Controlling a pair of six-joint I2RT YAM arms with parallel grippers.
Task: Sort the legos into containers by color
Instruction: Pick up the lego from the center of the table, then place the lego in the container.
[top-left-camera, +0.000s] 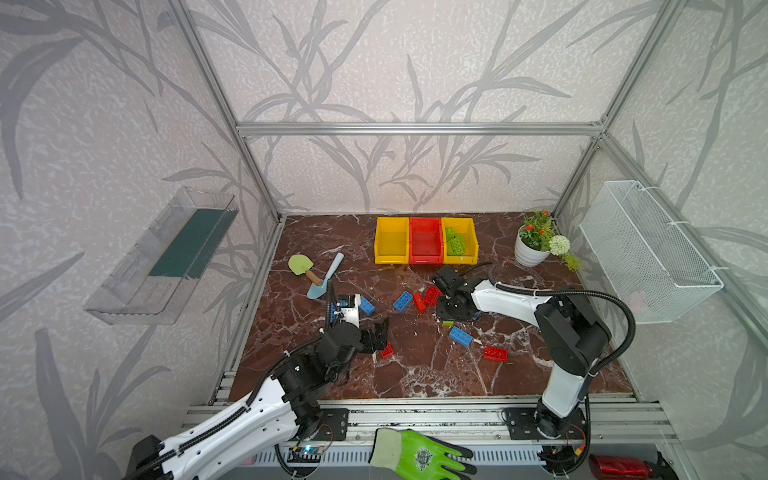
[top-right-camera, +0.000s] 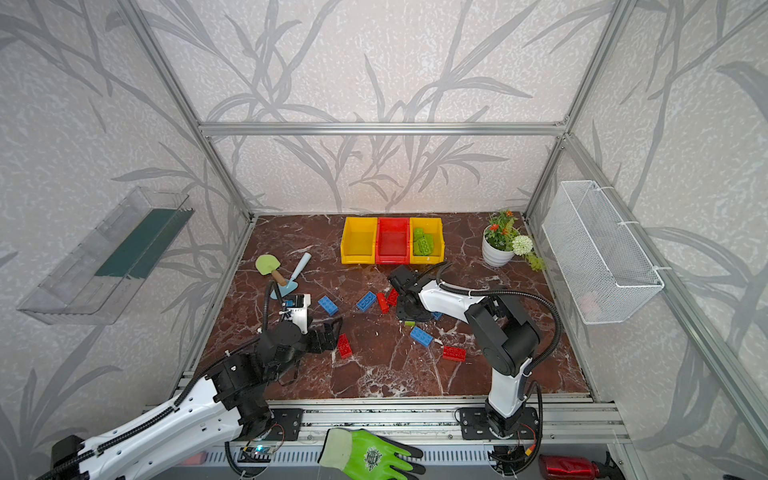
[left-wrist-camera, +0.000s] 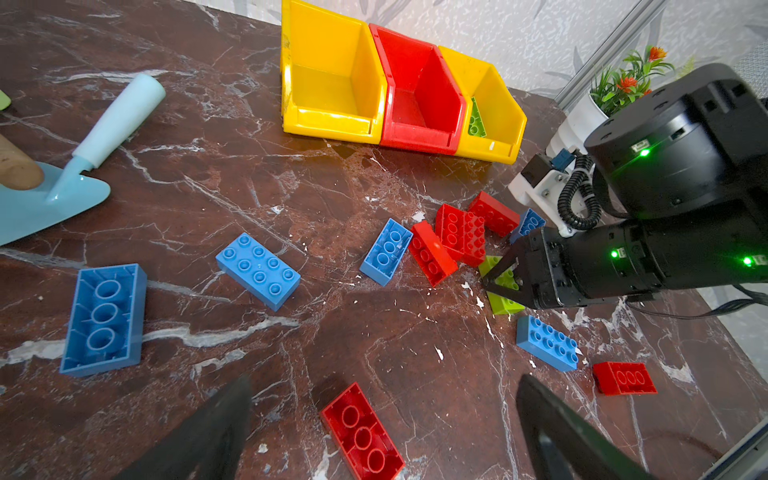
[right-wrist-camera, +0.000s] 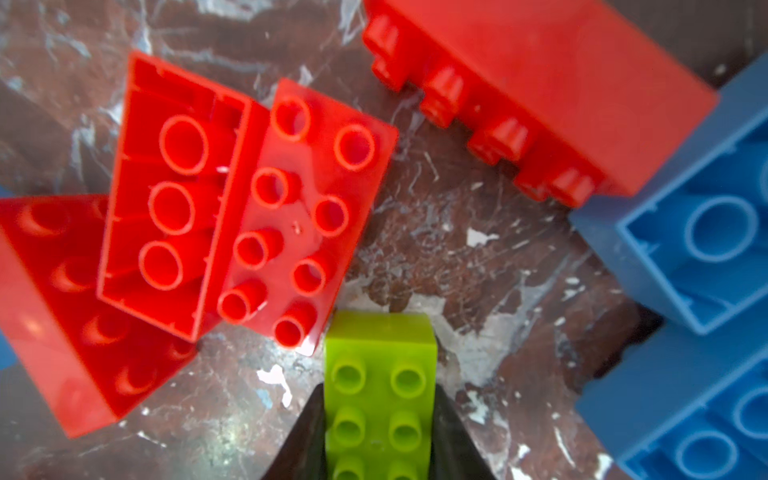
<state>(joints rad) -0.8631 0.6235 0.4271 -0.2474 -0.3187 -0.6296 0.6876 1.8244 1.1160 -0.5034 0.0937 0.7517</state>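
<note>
Three bins (top-left-camera: 426, 261); right pincer (right-wrist-camera: 379, 388) clamps one green brick (right-wrist-camera: 380, 345)

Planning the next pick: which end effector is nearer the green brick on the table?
Right. The right end effector is shut on the green brick; the left end effector hangs open apart from it, by a red brick.

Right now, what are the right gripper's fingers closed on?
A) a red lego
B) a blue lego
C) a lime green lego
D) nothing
C: in the right wrist view the right gripper has its fingers pressed against both long sides of the lime green lego, which lies studs up.
</note>
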